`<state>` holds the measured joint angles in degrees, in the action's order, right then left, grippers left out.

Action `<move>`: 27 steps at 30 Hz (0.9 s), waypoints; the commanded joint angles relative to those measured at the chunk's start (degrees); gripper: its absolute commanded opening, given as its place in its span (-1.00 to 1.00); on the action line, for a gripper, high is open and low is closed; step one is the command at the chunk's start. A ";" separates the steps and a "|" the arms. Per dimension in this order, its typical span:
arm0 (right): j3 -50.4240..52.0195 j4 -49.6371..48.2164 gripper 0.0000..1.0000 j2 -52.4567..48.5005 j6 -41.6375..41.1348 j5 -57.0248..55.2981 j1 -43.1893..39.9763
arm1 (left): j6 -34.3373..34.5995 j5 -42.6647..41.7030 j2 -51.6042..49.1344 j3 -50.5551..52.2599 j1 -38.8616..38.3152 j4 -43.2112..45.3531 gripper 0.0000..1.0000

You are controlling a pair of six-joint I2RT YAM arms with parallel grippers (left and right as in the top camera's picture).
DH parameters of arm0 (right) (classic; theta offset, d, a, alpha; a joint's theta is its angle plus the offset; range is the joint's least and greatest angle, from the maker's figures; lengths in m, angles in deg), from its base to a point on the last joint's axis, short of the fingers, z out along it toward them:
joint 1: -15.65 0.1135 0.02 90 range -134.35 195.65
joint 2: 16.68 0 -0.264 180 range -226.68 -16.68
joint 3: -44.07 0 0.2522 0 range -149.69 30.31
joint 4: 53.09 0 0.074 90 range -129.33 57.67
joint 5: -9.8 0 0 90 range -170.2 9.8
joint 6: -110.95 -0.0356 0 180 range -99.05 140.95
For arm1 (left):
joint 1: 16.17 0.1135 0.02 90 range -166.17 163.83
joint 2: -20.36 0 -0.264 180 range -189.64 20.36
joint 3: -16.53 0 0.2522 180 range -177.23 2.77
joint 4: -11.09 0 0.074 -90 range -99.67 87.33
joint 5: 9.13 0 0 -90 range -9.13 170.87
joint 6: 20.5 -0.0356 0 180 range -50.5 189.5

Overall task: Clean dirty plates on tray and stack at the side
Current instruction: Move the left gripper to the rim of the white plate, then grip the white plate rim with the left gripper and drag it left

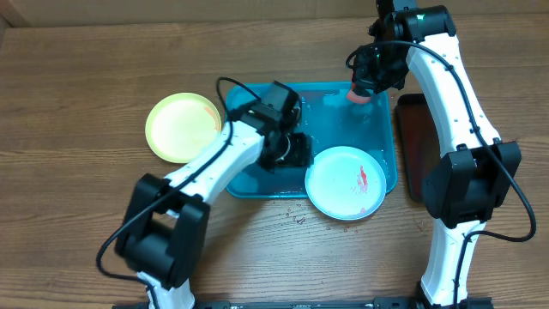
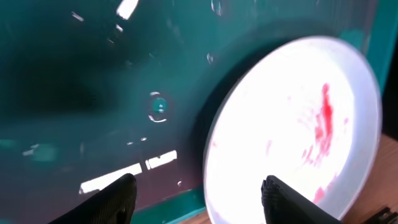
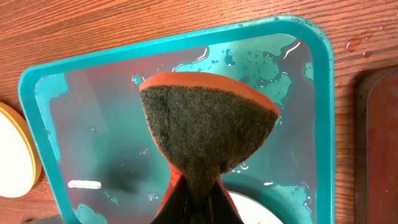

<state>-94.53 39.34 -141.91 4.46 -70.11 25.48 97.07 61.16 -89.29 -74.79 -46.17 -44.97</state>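
The pale blue plate (image 1: 347,182), smeared red across its whitish centre, lies at the near right corner of the teal tray (image 1: 336,112), with its near edge out over the tray's rim above the table (image 1: 77,223). The left gripper (image 1: 300,153) sits low just beside this plate's left rim with its jaws spread and nothing between them; one fingertip (image 2: 118,199) is over wet tray floor, the other (image 2: 286,199) over the plate. The right gripper (image 1: 364,86) is clenched on an orange sponge (image 3: 208,130), scouring face up, above the tray's far right corner. A yellow-green plate (image 1: 183,126) rests on the table beside the tray's left edge, and a dark tray (image 1: 412,146) lies by its right edge
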 commanded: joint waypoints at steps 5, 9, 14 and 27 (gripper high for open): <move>-0.24 -0.28 -0.93 1.44 0.24 -0.15 -0.20 | 1.18 -4.22 -3.82 -0.72 -0.83 1.01 0.16; -0.24 -0.26 -0.92 1.44 0.24 -0.15 -0.20 | 1.18 -4.28 -4.28 -0.72 -1.33 1.01 0.02; -0.24 -0.31 -0.92 1.44 0.22 -0.15 -0.20 | 1.66 -2.73 -4.46 -0.72 -3.19 0.79 0.01; -0.24 -0.02 -0.92 1.44 0.00 -0.13 -0.20 | 2.89 -0.13 -6.47 -1.99 -4.20 0.13 -0.11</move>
<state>-94.53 39.65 -141.91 4.48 -70.11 25.48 99.39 60.09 -93.62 -74.87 -49.95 -44.36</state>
